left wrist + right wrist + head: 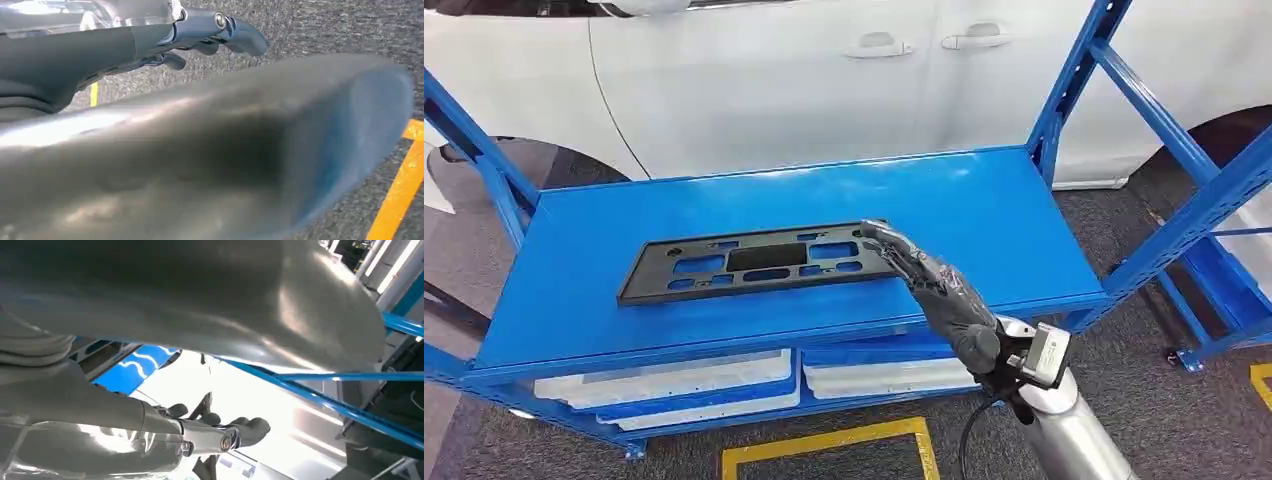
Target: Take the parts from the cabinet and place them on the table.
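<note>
Black plastic, flat and probably light but slippery, the part [759, 262] lies on the blue shelf [984, 215], best pinched at its right edge where the right hand [924, 275] reaches with fingers extended, holding nothing; the left hand [210, 30] seems loosely curled over carpet.

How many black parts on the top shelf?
1. The black part lies flat on the blue shelf, toward its front, with the right hand at its right end. White panels sit below; more may be hidden.
</note>
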Robot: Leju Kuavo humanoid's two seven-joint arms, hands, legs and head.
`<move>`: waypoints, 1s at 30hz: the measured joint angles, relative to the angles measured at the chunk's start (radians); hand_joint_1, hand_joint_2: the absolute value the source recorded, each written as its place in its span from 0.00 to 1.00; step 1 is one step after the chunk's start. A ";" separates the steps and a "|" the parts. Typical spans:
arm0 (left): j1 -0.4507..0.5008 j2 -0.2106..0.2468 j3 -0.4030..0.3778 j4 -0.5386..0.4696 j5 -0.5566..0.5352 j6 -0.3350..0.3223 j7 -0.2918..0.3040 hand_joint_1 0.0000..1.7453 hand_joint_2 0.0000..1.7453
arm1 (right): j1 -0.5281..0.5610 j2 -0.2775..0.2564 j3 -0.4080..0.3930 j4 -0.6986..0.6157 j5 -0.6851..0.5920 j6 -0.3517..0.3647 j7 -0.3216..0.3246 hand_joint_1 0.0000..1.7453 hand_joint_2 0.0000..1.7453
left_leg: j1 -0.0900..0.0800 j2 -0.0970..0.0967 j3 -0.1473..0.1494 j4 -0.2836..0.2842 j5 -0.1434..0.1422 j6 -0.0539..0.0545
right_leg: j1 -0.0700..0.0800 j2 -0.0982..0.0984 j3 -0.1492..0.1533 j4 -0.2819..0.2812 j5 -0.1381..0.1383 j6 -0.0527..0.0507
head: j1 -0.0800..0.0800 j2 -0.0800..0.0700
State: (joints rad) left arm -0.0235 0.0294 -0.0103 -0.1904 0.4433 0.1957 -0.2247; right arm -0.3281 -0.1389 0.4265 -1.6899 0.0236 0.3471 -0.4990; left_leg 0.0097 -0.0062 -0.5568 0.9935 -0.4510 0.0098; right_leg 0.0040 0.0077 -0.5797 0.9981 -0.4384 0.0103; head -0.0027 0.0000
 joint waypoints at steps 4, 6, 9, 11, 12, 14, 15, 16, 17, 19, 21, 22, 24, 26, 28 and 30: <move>-0.002 0.000 0.001 0.000 0.005 -0.010 -0.013 0.00 0.00 | -0.014 0.000 0.006 0.003 -0.012 0.000 0.005 0.00 0.00 | 0.001 0.003 -0.001 -0.004 0.005 0.011 | -0.012 -0.002 -0.103 0.230 -0.127 0.016 | 0.008 0.000; -0.002 0.000 0.002 0.000 0.006 -0.010 -0.013 0.00 0.00 | -0.014 0.000 0.010 0.009 -0.016 0.001 0.010 0.00 0.00 | 0.001 0.002 -0.002 -0.003 0.005 0.011 | -0.016 -0.002 -0.151 0.325 -0.145 0.021 | 0.008 0.000; -0.001 -0.001 0.002 0.000 0.006 -0.017 -0.016 0.00 0.00 | -0.024 0.000 0.014 0.011 -0.018 0.001 0.014 0.00 0.00 | 0.001 0.001 0.000 0.002 0.002 0.006 | -0.020 -0.003 -0.058 0.127 -0.029 0.016 | 0.009 0.000; -0.002 -0.001 0.003 0.000 0.006 -0.024 -0.021 0.00 0.00 | -0.037 0.000 0.017 0.012 -0.018 0.000 0.020 0.00 0.00 | -0.005 0.000 -0.002 0.005 -0.003 -0.002 | -0.014 -0.006 -0.002 0.009 -0.009 0.006 | 0.008 0.000; -0.003 -0.001 0.004 0.000 0.007 -0.027 -0.024 0.00 0.00 | -0.040 0.002 0.019 0.012 -0.019 0.000 0.022 0.00 0.00 | -0.005 0.000 -0.004 0.006 -0.004 -0.007 | -0.012 -0.005 -0.005 0.006 -0.002 0.002 | 0.008 0.000; -0.004 -0.001 0.007 0.000 0.009 -0.030 -0.030 0.00 0.00 | -0.042 0.004 0.022 0.012 -0.018 0.000 0.026 0.00 0.00 | -0.003 0.000 0.000 0.000 -0.002 -0.019 | -0.007 -0.004 -0.006 0.008 -0.004 -0.006 | 0.008 0.000; -0.005 -0.002 0.008 0.000 0.009 -0.034 -0.031 0.00 0.00 | -0.046 0.003 0.023 0.012 -0.018 0.000 0.029 0.00 0.00 | -0.003 0.001 0.001 0.000 -0.003 -0.026 | -0.012 -0.003 -0.004 0.000 -0.001 -0.014 | 0.008 0.000; -0.004 -0.002 0.008 0.000 0.008 -0.036 -0.033 0.00 0.00 | -0.050 0.004 0.023 0.012 -0.018 0.000 0.032 0.00 0.00 | 0.001 0.001 -0.002 0.012 -0.013 -0.031 | -0.016 -0.007 0.001 -0.008 0.004 -0.021 | 0.008 0.000; -0.004 -0.002 0.008 0.000 0.005 -0.036 -0.033 0.00 0.00 | -0.053 0.005 0.024 0.012 -0.018 0.000 0.033 0.00 0.00 | 0.001 0.001 -0.017 0.046 -0.039 -0.034 | -0.015 -0.007 0.004 -0.010 0.004 -0.028 | 0.006 0.000; -0.005 -0.002 0.008 0.000 0.000 -0.032 -0.032 0.00 0.00 | -0.053 0.009 0.027 0.014 -0.016 0.000 0.040 0.00 0.00 | 0.001 0.001 -0.091 0.207 -0.123 -0.040 | -0.013 -0.008 0.003 -0.010 0.003 -0.032 | 0.004 0.000; -0.004 -0.003 0.008 0.000 0.000 -0.025 -0.029 0.00 0.00 | -0.049 0.010 0.030 0.019 -0.014 -0.001 0.052 0.00 0.00 | 0.002 0.001 -0.151 0.328 -0.156 -0.042 | -0.011 -0.008 0.002 -0.008 0.003 -0.033 | 0.004 0.000; -0.002 -0.004 0.008 0.000 -0.001 -0.022 -0.029 0.00 0.00 | -0.047 0.011 0.032 0.022 -0.014 -0.002 0.060 0.00 0.00 | 0.002 0.001 -0.147 0.316 -0.135 -0.042 | -0.010 -0.007 0.003 -0.007 0.002 -0.034 | 0.005 0.000; -0.003 -0.004 0.008 0.000 -0.002 -0.019 -0.029 0.00 0.00 | -0.045 0.015 0.035 0.027 -0.017 -0.006 0.067 0.00 1.00 | 0.002 0.001 -0.079 0.169 -0.049 -0.037 | -0.010 -0.005 0.005 -0.003 -0.002 -0.031 | 0.005 0.000; -0.004 -0.004 0.008 0.000 -0.003 -0.017 -0.026 0.00 0.00 | -0.045 0.018 0.043 0.034 -0.005 -0.011 0.076 0.00 1.00 | 0.000 0.001 -0.006 0.018 -0.007 -0.027 | -0.006 -0.005 0.006 0.001 -0.007 -0.024 | 0.005 0.000; -0.005 -0.005 0.008 0.000 -0.006 -0.016 -0.025 0.00 0.00 | -0.044 0.020 0.061 0.043 0.027 -0.028 0.079 0.00 1.00 | -0.004 0.000 -0.006 0.010 -0.006 -0.020 | -0.003 -0.004 0.001 0.005 -0.006 -0.015 | 0.007 0.000; -0.006 -0.005 0.008 0.000 -0.012 -0.009 -0.023 0.00 0.00 | -0.045 0.032 0.094 0.059 0.112 -0.094 0.073 0.00 1.00 | -0.005 0.000 -0.007 0.009 -0.004 -0.010 | -0.005 -0.004 0.003 0.002 -0.004 -0.005 | 0.006 0.000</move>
State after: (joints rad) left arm -0.0295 0.0244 -0.0019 -0.1904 0.4311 0.1869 -0.2480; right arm -0.3733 -0.1065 0.5210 -1.6308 0.1358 0.2532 -0.4261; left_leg 0.0052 -0.0062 -0.5635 1.0022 -0.4550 -0.0002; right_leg -0.0009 0.0036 -0.5770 1.0000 -0.4422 0.0051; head 0.0034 0.0000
